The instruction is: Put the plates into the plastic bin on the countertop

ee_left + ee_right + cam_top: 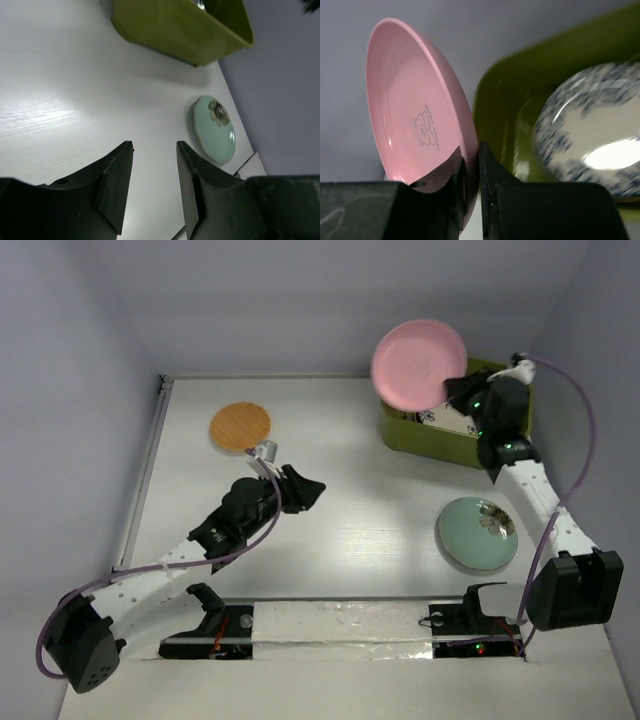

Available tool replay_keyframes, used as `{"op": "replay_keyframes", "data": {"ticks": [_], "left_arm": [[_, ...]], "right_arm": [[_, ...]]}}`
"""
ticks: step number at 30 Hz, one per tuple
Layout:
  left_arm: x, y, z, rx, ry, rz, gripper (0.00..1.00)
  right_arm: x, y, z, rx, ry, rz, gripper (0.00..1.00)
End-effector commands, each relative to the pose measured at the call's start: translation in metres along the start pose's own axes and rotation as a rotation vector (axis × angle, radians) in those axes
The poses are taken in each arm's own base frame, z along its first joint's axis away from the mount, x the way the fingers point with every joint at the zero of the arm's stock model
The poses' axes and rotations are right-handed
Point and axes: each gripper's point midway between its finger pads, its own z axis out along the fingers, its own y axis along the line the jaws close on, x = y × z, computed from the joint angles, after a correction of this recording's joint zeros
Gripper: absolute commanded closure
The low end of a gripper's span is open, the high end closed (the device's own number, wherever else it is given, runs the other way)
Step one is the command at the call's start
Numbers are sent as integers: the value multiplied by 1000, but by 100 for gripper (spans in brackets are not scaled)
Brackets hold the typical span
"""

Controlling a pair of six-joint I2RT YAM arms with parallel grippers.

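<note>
Black right gripper (471, 150): its fingers are pressing together on the rim of the pink plate (415, 110), one finger on each face.
Pink plate: it is being held in the air, tilted. In the top view its disc (418, 365) is overlapping the far-left corner of the green bin (440, 445). A small printed figure is showing on its hollow face in the right wrist view.
Green bin: it is sitting on the white countertop (350, 520) at the far right, close to the right wall.
Inside the bin: a blue-patterned plate (590, 130) is leaning against the inner wall. It is blurred, so I cannot tell what is propping it.
Right arm (545, 500): it is reaching from its near-right base up to the bin, with a purple cable (585, 440) arching beside it.
Left gripper (155, 145): its fingers are standing apart with nothing between them, over bare countertop left of centre. It is not touching the surface.
Mint plate (477, 533): it is lying flat on the countertop, nearer than the bin and apart from it, just beside the right arm. A floral mark is showing off-centre.
Wooden plate (240, 427): it is lying flat at the far left, just beyond the left gripper and not touching it.
Metal rail (140, 490): it is running along the countertop's left edge.
</note>
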Motion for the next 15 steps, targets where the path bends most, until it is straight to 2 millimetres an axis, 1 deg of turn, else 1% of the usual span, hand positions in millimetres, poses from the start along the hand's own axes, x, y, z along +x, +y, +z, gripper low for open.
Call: {"op": "replay_keyframes", "data": {"ticks": [1, 2, 3, 4, 5, 6, 7, 8, 9, 10, 11, 12, 13, 14, 15], "left_arm": [[9, -14, 8, 14, -7, 44, 63], [14, -15, 10, 12, 2, 50, 63], [26, -17, 14, 6, 31, 65, 63], [29, -23, 17, 14, 38, 73, 63], [34, -24, 20, 11, 53, 94, 63], [45, -22, 26, -6, 84, 115, 62], [49, -34, 29, 14, 102, 130, 62], [57, -36, 33, 14, 122, 145, 62], [69, -33, 40, -2, 156, 172, 61], [73, -46, 44, 20, 170, 184, 61], [80, -50, 47, 26, 188, 194, 61], [95, -47, 54, 17, 225, 216, 61], [94, -58, 59, 35, 224, 221, 61], [103, -64, 61, 43, 244, 234, 60], [115, -62, 68, 30, 269, 250, 58]], "right_arm": [[-72, -38, 14, 143, -161, -13, 100], [-78, -48, 20, 175, -159, -14, 100], [-68, -71, 32, 239, -110, -10, 100], [-75, -87, 36, 270, -110, -4, 100], [-82, -91, 41, 282, -116, -5, 100], [-77, -104, 43, 319, -91, -3, 100], [-70, -118, 50, 352, -69, 0, 100], [-71, -130, 51, 380, -71, 0, 100], [-68, -135, 53, 396, -65, -1, 100], [-64, -149, 56, 424, -48, 1, 100], [-62, -156, 57, 441, -37, 4, 97], [-60, -165, 56, 464, -28, 8, 96], [-57, -167, 58, 464, -18, 8, 95], [-52, -176, 60, 473, 0, 13, 93], [-48, -177, 61, 474, 22, 12, 92]]}}
